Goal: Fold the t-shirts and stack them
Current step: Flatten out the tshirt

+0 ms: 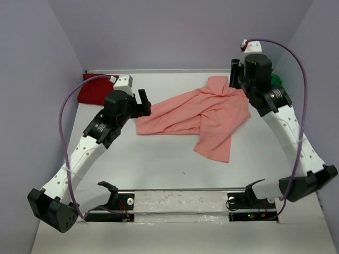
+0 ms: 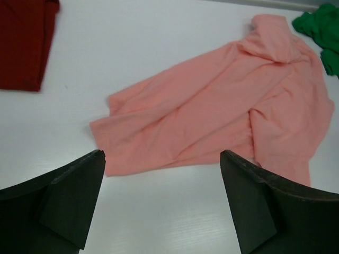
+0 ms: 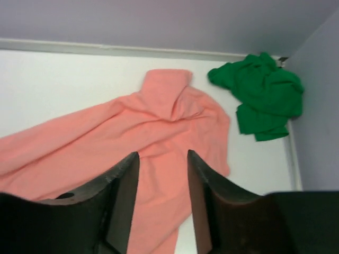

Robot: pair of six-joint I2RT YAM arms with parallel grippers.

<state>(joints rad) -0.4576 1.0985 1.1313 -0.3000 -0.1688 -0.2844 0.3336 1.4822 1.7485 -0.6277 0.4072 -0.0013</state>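
The salmon-pink shirt (image 1: 198,116) lies crumpled at the middle of the table (image 1: 159,169), the dark red shirt (image 1: 95,90) at 10 o'clock, the green shirt (image 3: 262,95) at 2 o'clock. The left gripper (image 2: 161,159) hangs wide open by the pink one's 9 o'clock edge; the right gripper (image 3: 162,154), narrower and empty, hangs over its 1 o'clock end. Best to pinch opposite corners and spread it flat first

A white table (image 1: 159,164) stands enclosed by plain lavender walls (image 1: 185,32).

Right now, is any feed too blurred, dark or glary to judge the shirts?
Top external: even light, no glare, salmon-pink shirt sharp. Left wrist: shirt crisp, near fingers dark and soft. Right wrist: whole picture slightly soft, but green shirt readable.
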